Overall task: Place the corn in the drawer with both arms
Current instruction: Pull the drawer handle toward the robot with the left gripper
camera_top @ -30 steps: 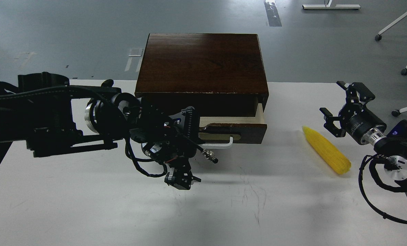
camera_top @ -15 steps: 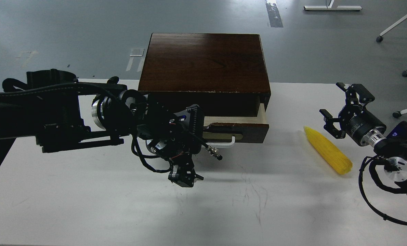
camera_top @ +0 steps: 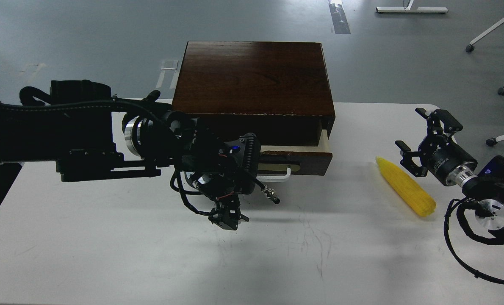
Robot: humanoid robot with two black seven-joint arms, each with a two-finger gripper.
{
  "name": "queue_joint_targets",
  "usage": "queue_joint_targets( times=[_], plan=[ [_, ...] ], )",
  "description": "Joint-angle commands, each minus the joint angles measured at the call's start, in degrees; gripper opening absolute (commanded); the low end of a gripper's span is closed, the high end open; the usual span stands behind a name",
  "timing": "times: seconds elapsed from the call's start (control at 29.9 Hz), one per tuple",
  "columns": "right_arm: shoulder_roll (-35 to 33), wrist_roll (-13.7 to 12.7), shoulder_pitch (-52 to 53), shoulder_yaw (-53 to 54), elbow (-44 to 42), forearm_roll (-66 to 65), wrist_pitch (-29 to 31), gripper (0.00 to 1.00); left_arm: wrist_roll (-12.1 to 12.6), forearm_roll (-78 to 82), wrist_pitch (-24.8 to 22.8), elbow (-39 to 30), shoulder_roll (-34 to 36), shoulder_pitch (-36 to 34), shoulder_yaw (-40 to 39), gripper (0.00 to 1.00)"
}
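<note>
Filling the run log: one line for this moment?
yellow corn cob: on table | dark wooden drawer: partly open | right gripper: open, empty | left gripper: unclear

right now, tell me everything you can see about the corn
The corn is a single bright yellow cob with bumpy kernel rows, looking like plastic. It lies flat on the white table, right of the drawer, its pointed tip toward the far left and its blunt end toward the near right. Nothing holds it; the right gripper hangs open just beyond it, apart from it.
</note>
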Motion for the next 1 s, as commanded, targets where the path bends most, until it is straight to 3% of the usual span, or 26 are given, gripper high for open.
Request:
queue_joint_targets(
  times=[0.0,0.6,0.97],
  plan=[
    [0.00,0.00,-0.01,-0.01,-0.01,0.00,0.00,1.00,-0.05,0.01,-0.02,-0.04,-1.11,-1.51,0.40,0.98],
    [0.00,0.00,-0.54,0.17,-0.10,0.00,0.00,1.00,-0.05,0.01,-0.02,-3.03,-2.25,-5.82,2.24,0.98],
    [0.00,0.00,-0.62,0.17,-0.10,0.00,0.00,1.00,-0.05,-2.29,-0.02,-4.60,-1.11,-6.88,-4.34,0.98]
  ],
)
